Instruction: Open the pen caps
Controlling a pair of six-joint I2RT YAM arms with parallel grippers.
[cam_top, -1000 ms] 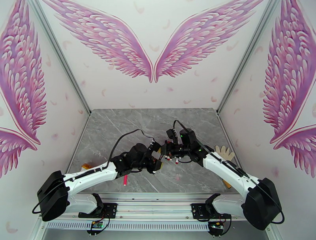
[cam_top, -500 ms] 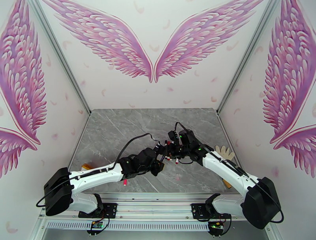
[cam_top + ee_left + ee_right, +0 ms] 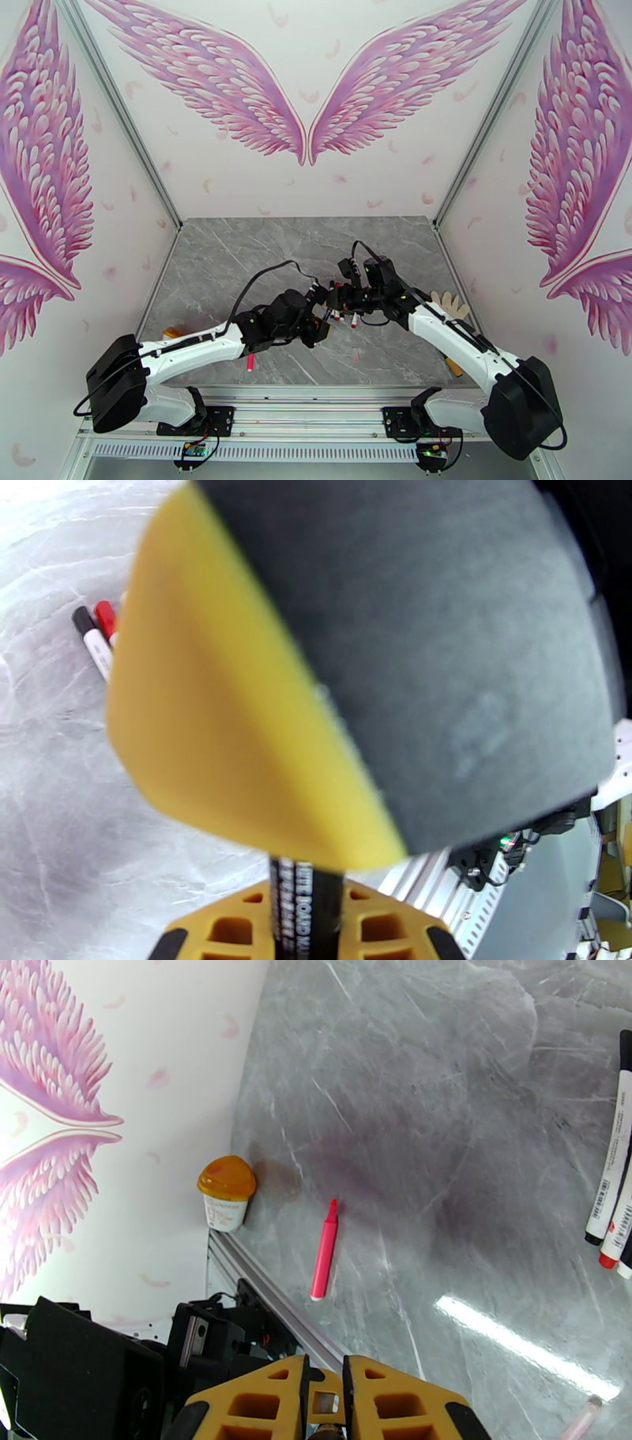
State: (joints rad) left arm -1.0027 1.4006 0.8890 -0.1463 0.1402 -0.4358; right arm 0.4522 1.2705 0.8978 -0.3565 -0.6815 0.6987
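Observation:
My left gripper is shut on a black marker pen, whose printed barrel runs up between its yellow fingers. My right gripper meets it at mid-table. Its yellow and black finger sits blurred right over the pen's far end, hiding the pen cap. In the right wrist view the right gripper has its jaws nearly together with a dark bit between them. Capped white pens lie below the grippers: a black cap and a red cap. A pink pen lies alone.
An orange-lidded cup stands by the left wall. A white glove and an orange object lie at the right edge. The metal rail runs along the near edge. A pale pink piece lies near the front.
The left arm has reached further right with the black pen, bringing its gripper against the right gripper. The right gripper shifted only slightly.

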